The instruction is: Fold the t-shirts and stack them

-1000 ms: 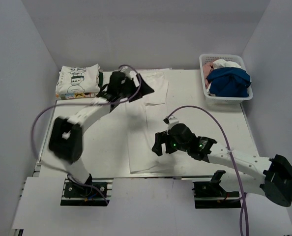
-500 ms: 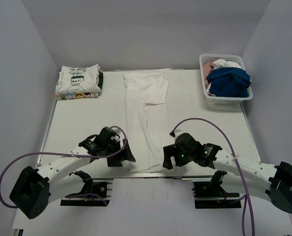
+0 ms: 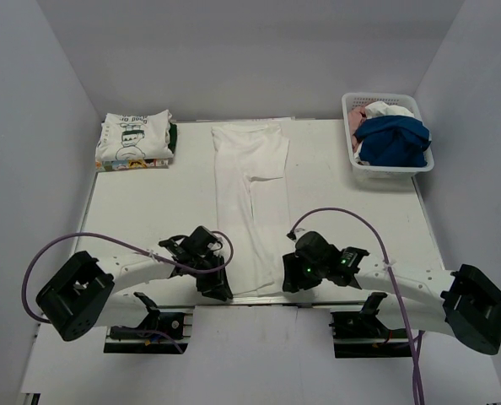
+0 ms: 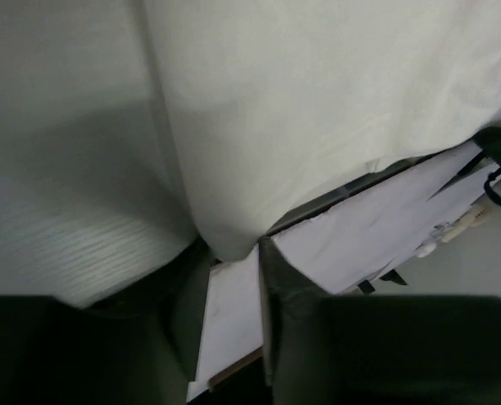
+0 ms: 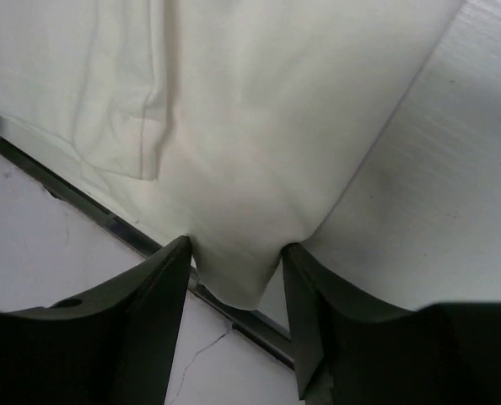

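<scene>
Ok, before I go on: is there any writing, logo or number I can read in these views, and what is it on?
On the top folded tee, far left: dark lettering above a cartoon print, too small to read.
On the flat white tee: no text visible.
On the basket and the blue tee in it: no text visible.
In both wrist views: nothing readable.

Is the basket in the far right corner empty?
No, a bunched blue t-shirt fills most of the basket.
</scene>
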